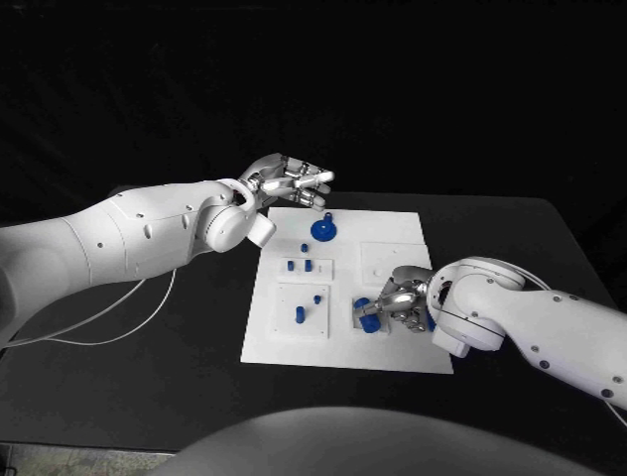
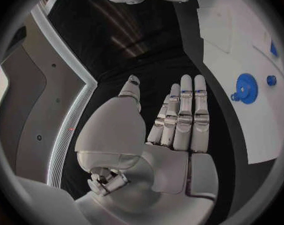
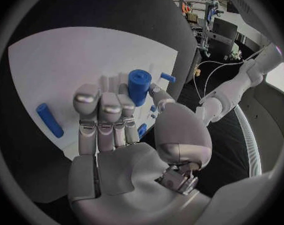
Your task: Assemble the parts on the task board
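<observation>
White task board (image 1: 400,233) lies mid-table. Beyond its far-left corner the left hand (image 1: 288,181) hovers with fingers spread, holding nothing. At its near-right part the right hand (image 1: 401,300) pinches an upright blue cylinder (image 3: 139,85), long axis vertical, directly over the board. A blue gear (image 1: 323,231) rests nearer the left hand.

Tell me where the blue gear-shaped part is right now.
In the head view the blue gear lies on the far end of the task board, just in front of the raised left hand, far from the right hand.
</observation>
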Tool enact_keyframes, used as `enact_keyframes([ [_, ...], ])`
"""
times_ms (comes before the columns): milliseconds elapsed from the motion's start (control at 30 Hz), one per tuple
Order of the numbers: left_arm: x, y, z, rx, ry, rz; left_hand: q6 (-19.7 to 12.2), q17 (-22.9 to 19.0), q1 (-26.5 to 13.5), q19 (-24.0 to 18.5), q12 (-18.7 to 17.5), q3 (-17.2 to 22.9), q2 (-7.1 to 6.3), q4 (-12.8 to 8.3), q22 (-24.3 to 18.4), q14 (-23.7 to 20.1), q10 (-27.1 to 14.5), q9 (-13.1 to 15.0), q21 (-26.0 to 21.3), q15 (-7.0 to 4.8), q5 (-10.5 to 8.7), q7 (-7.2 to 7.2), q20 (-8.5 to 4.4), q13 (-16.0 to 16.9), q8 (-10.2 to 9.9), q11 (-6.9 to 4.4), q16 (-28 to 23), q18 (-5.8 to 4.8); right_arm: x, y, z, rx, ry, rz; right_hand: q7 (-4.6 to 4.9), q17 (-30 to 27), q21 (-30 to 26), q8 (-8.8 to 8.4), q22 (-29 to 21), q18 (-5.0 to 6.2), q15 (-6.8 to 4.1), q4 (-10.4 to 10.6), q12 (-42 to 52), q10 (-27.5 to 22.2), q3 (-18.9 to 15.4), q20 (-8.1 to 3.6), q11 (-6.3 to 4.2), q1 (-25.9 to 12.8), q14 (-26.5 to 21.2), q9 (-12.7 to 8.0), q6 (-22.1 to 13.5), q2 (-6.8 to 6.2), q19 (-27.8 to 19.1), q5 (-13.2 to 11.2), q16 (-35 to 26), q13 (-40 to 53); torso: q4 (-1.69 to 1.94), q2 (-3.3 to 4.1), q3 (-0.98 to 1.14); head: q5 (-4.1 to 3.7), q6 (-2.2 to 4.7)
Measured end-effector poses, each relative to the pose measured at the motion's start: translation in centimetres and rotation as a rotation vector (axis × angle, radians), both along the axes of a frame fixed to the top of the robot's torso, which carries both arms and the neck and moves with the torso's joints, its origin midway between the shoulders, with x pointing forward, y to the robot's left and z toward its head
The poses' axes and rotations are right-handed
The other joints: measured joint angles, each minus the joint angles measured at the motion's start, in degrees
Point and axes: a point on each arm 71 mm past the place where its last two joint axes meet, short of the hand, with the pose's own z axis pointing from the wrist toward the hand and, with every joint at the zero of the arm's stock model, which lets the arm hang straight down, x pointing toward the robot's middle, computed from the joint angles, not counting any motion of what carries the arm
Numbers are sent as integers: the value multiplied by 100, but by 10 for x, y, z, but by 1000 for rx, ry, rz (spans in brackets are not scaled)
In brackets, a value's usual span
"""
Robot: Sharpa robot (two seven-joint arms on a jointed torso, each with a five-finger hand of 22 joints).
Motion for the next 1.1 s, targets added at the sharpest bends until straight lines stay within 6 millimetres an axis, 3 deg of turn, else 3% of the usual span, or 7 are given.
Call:
enact_keyframes([
  [167,0,0,0,-1,2,-4,0,5,-30,0,0,0,30,0,-10,0,0,0,0,0,0,0,0,0,0,0,0,0,1,1,0,-3,-7,-2,7,0,0,-16,4,0,0,328,0,9,22,0,9,-29,0,12,9,49,0,-761,0,-8,1,1,0,5,0],
  [367,0,0,0,-2,3,-7,0,5,-30,0,0,-16,30,-16,-9,0,0,0,22,0,0,0,0,-1,0,0,0,0,0,2,-1,-6,-14,-3,24,13,0,-16,5,1,1,956,-25,9,218,0,8,-368,0,52,51,-345,0,-1311,0,-20,1,0,0,5,0],
  [533,0,0,0,-3,4,-9,0,4,-30,0,0,-16,30,-16,-14,0,0,0,22,0,0,0,0,-1,0,0,0,0,0,3,-1,-7,-17,-1,24,51,0,-27,20,1,1,1010,-41,9,-977,0,8,-451,-1,8,52,-117,0,-1311,0,-18,3,-1,-1,-3,0],
  [633,0,0,0,-2,5,-9,0,4,-30,0,0,-16,30,-16,-14,0,0,0,22,0,0,0,0,-1,0,0,0,0,-1,3,0,-6,-18,2,24,82,0,-34,32,1,6,820,-50,9,-2157,0,8,-339,-5,-15,51,326,0,-1311,-24,0,4,-1,-2,-8,0],
  [700,0,0,0,-2,5,-10,0,4,-30,0,0,-16,30,-16,-14,0,0,0,22,0,0,0,0,-1,0,0,0,0,-2,3,0,-5,-20,3,24,85,0,-45,33,1,6,790,-50,10,-2305,0,8,-323,-5,-27,51,346,0,-1311,-24,4,4,-1,-2,-8,0],
  [767,0,0,0,-2,6,-9,0,4,-30,0,0,-16,30,-16,-14,0,0,0,22,0,0,0,0,-1,0,0,0,-1,-3,2,1,-4,-21,5,3,113,0,-44,39,1,8,650,-50,33,-2751,0,-15,-225,-8,-25,73,602,0,-1311,-56,21,4,-1,-2,-9,0],
  [1100,-1,2,0,0,9,-8,0,8,-30,0,0,-16,30,-15,-38,0,0,0,22,0,0,0,0,-1,0,0,0,0,-10,-10,8,-1,-32,3,-26,114,0,-44,44,1,8,453,-49,42,-2539,0,-25,-93,-9,117,180,609,0,-1311,-56,24,1,-2,-1,7,0],
])
